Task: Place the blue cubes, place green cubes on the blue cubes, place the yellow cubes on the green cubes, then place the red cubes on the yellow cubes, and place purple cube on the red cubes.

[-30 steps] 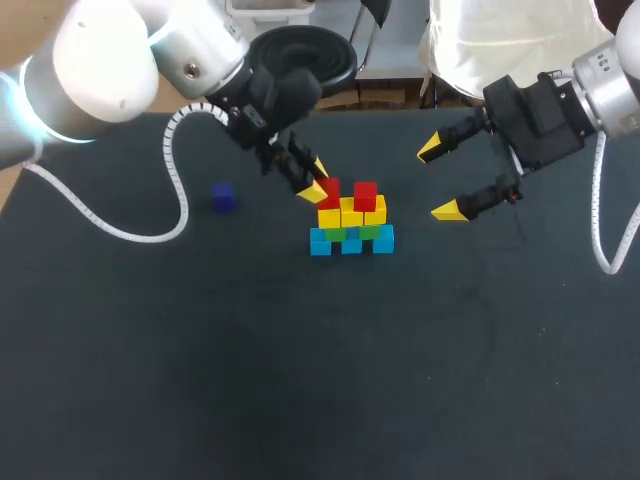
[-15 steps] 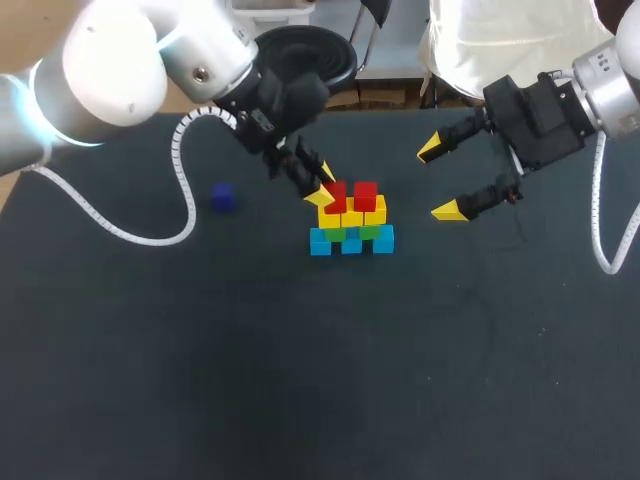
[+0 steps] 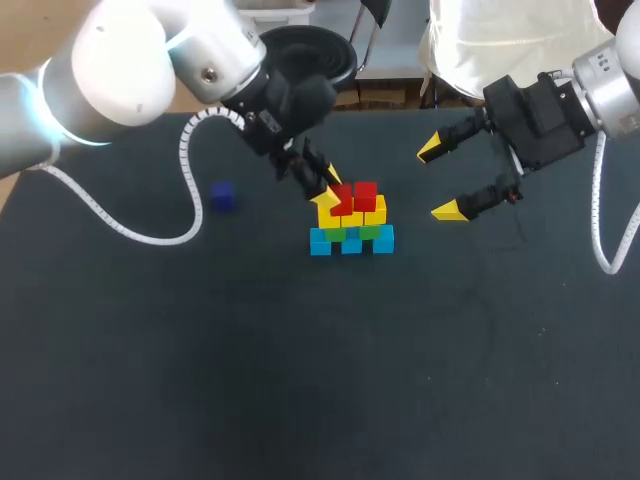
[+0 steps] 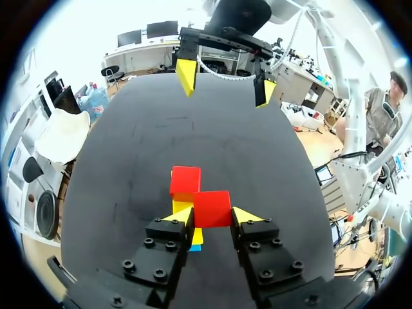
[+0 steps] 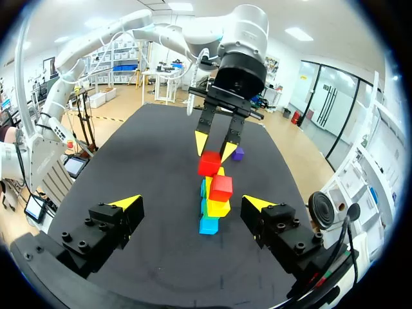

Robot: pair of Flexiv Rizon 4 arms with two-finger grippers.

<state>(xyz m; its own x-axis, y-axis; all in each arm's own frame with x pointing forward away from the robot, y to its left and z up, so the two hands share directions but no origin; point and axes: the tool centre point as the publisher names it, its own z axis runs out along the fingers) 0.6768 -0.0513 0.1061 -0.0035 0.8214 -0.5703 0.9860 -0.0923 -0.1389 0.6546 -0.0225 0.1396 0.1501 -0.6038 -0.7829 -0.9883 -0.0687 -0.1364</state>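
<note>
Item in hand: red cube (image 4: 212, 207), a small, hard, smooth-faced block with crisp edges. I am gripping it by two opposite faces in the left end effector (image 3: 328, 192), over the left end of the yellow cubes (image 3: 352, 214); I cannot tell whether it is already resting on them. Placement note: I am judging that it should go down flat, square to the row and just beside the second red cube (image 3: 365, 193) without nudging it. The fingers should then part only slightly and lift straight up, since smooth faces probably give little friction and the stack looks easy to topple. Stack, standing mid-bench (image 3: 300, 400): blue cubes (image 3: 351, 243) at the bottom, green cubes (image 3: 370, 232) above them, yellow above those, all same-sized plain blocks, plastic by the look. Not yet placed: purple cube (image 3: 222, 197), lying alone well to the left on the dark, cloth-like surface. Right end effector (image 3: 439, 180): hanging wide open and empty, to the right of the stack.
</note>
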